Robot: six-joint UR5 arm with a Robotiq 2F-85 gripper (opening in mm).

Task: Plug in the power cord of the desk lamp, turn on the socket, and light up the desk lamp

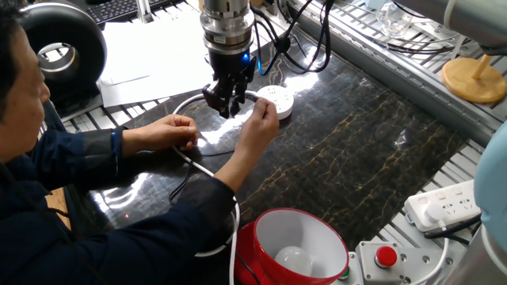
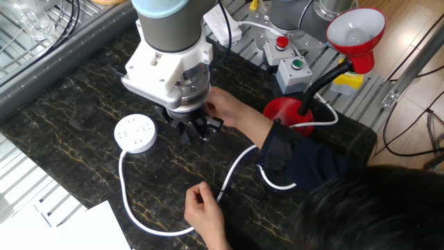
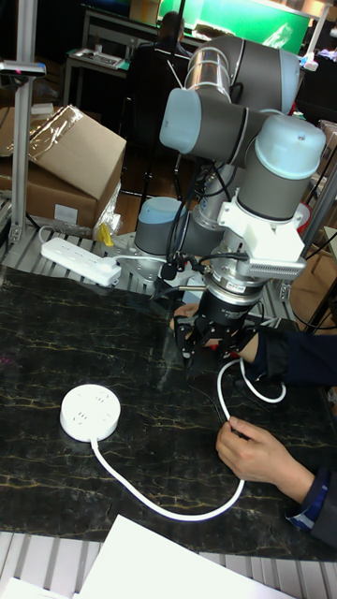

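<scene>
Plug (image 2: pixel 216 123) is held by a hand (image 2: pixel 225 112) at the gripper (image 2: pixel 195 129); jaw state cannot be told. Socket (image 2: pixel 135 133) sits nearby on the table (image 2: pixel 83 97).

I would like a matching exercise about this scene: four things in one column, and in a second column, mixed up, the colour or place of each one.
Things:
1. socket
2. desk lamp
3. power strip
4. hand

Places or colours:
A. long and white, lying on the metal slats off the dark table top
B. black fingers, hanging over the table next to a person's fingers
C. round and white, flat on the dark table top with a thick white cable
D. glossy red shade, white inside

Pairs: 1-C, 2-D, 3-A, 4-B
</scene>
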